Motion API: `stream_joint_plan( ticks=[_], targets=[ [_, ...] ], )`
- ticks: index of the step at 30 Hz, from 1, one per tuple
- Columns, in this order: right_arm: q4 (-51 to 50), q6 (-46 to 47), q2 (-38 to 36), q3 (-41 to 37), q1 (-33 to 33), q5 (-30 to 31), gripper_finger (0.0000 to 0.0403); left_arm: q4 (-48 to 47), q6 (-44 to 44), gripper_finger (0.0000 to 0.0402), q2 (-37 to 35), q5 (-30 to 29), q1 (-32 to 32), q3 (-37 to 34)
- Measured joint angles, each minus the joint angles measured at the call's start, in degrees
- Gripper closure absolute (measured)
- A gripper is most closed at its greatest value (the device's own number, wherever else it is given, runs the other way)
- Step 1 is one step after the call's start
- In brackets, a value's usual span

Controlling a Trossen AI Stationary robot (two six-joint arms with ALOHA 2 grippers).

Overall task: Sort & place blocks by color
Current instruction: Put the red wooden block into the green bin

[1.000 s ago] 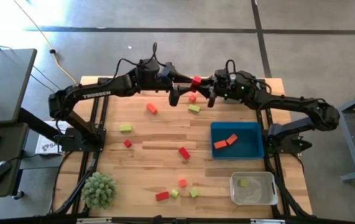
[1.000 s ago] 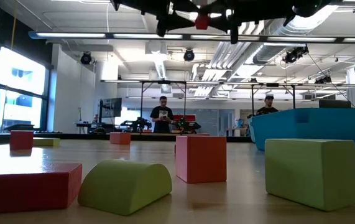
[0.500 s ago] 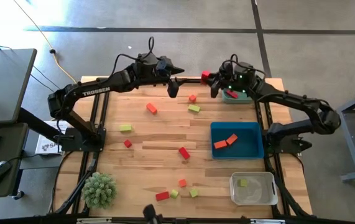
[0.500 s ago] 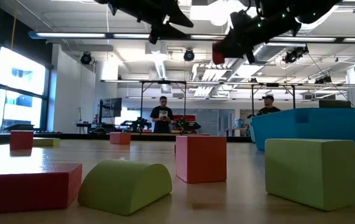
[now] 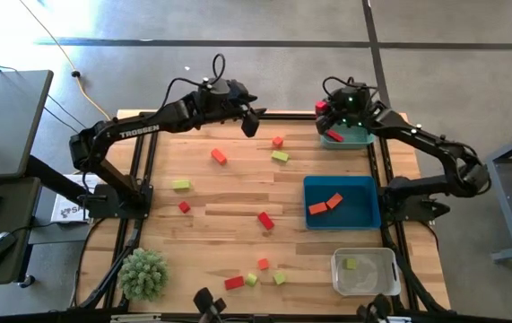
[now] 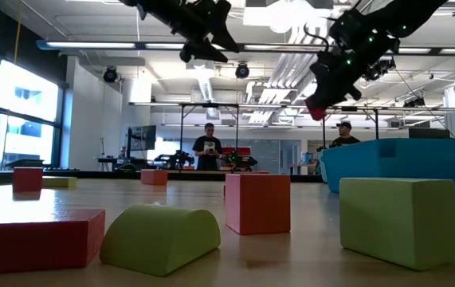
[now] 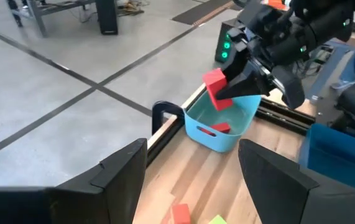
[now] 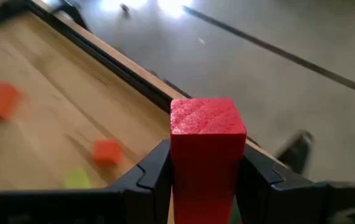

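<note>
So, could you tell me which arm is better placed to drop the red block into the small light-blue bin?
The right arm: its claw already grips the red block right above the small light-blue plastic bin. The left claw is open and empty, off to the side.

The high view looks straight down on the whole table (image 5: pixel 238 206) from far above. The low view sits at tabletop level, close behind the nearest blocks, facing across into the room. Each wrist view looks forward past its own fingers. The left wrist view and high view share the small teal bin (image 7: pixel 221 121) at the table's far edge.
</note>
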Motion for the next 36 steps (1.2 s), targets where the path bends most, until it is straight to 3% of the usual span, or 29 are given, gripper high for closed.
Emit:
stream_joint_plan(
  ticks=[18,27,36],
  targets=[
    [-21.4,4.22,6.91,0.0,-3.34,15.32,0.029,0.1,2.57,0.0158,0.11,-1.57,2.92,0.0],
    [-23.57,6.54,10.18,-0.01,-3.54,22.23,0.0288,0.09,3.05,0.0158,0.12,-1.57,3.84,-0.02],
    [-23.7,7.47,11.1,-0.02,-3.52,22.59,0.0232,-0.38,7.03,0.0158,0.13,-1.57,3.72,-0.02]
  ],
)
